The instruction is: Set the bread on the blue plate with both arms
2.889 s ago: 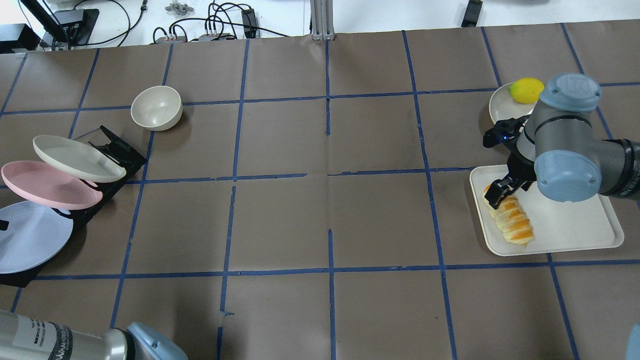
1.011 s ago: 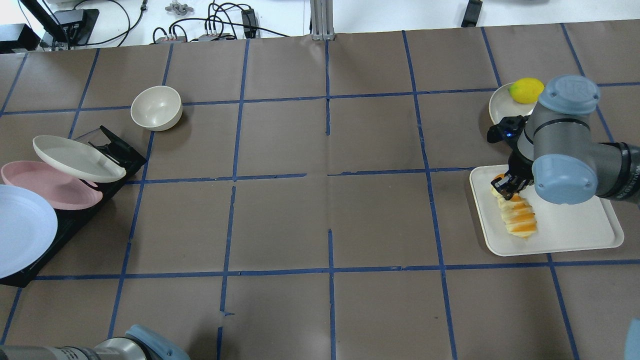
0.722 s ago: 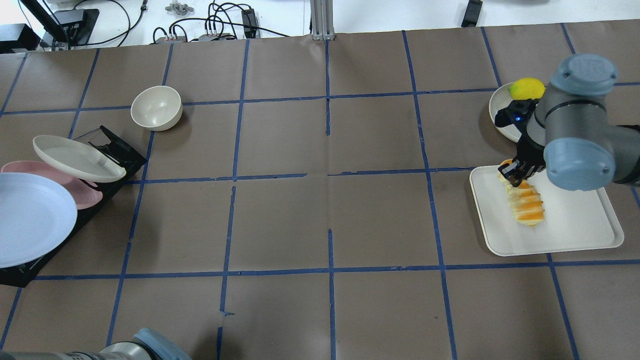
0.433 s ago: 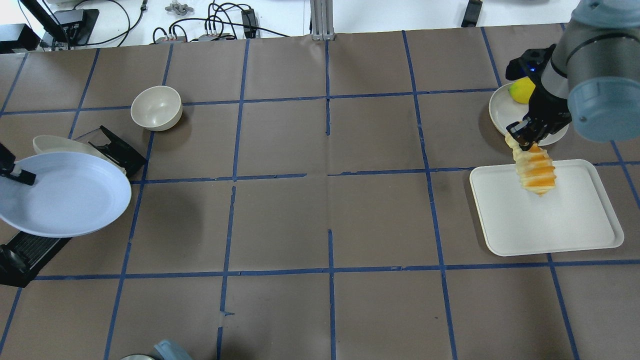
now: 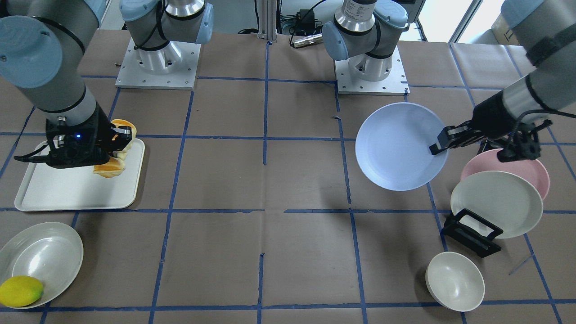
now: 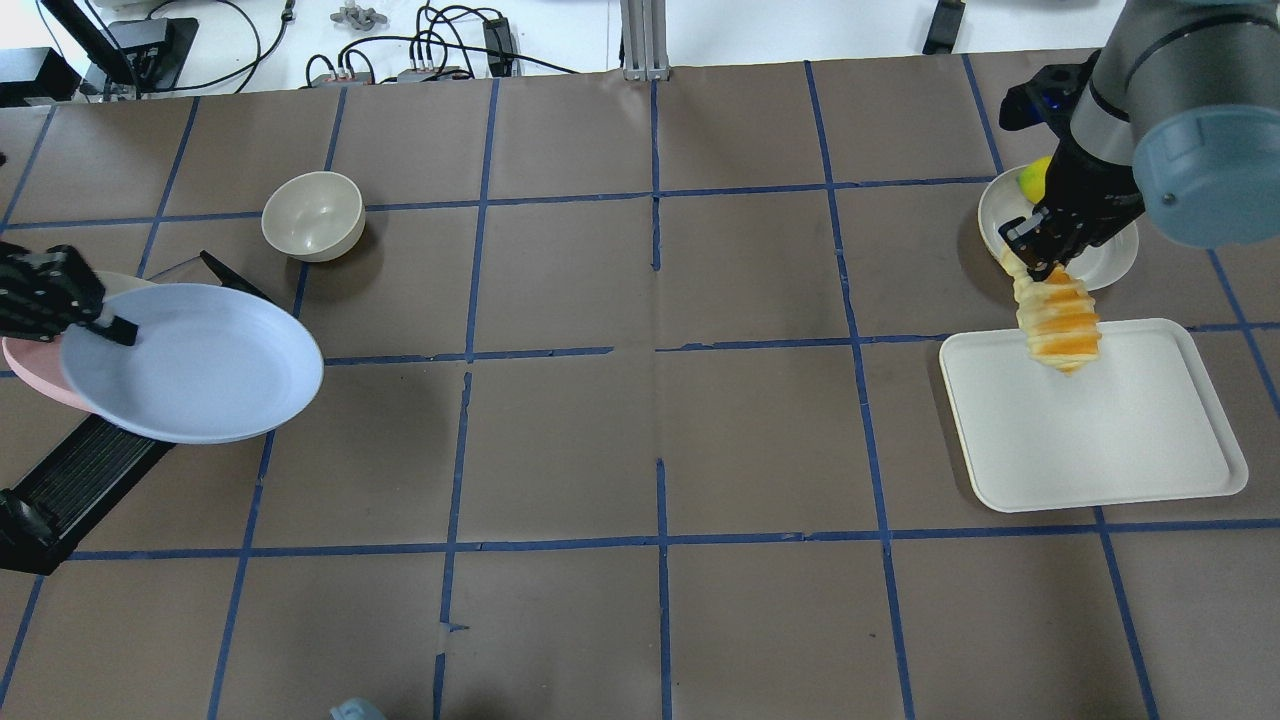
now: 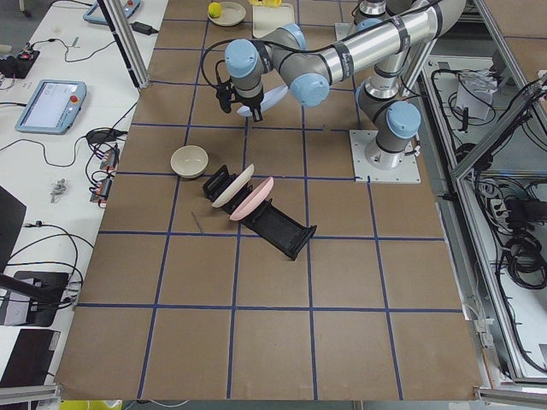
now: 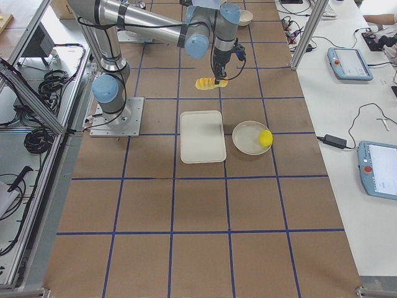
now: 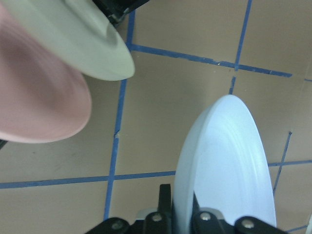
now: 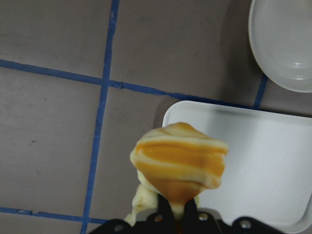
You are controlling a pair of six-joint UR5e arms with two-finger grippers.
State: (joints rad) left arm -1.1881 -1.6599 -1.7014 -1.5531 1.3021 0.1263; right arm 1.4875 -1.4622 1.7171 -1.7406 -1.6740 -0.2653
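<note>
- Lemon [image 6: 1030, 180] is half hidden behind the right arm in the overhead view. The pink plate [image 6: 22, 362] shows there only as a sliver under the blue plate [image 6: 200, 365].
- The right gripper [image 6: 1038, 262] is clamped on 1 end of the bread [image 6: 1058, 322], which hangs in the air near a corner of the white tray [image 6: 1100, 440].
- The left gripper [image 6: 112, 330] pinches the blue plate's rim and holds it in the air beside the black rack [image 6: 70, 490].
- Compared with 0.4 s ago, the plate has moved toward the table's middle, and the bread has shifted only slightly.
</note>
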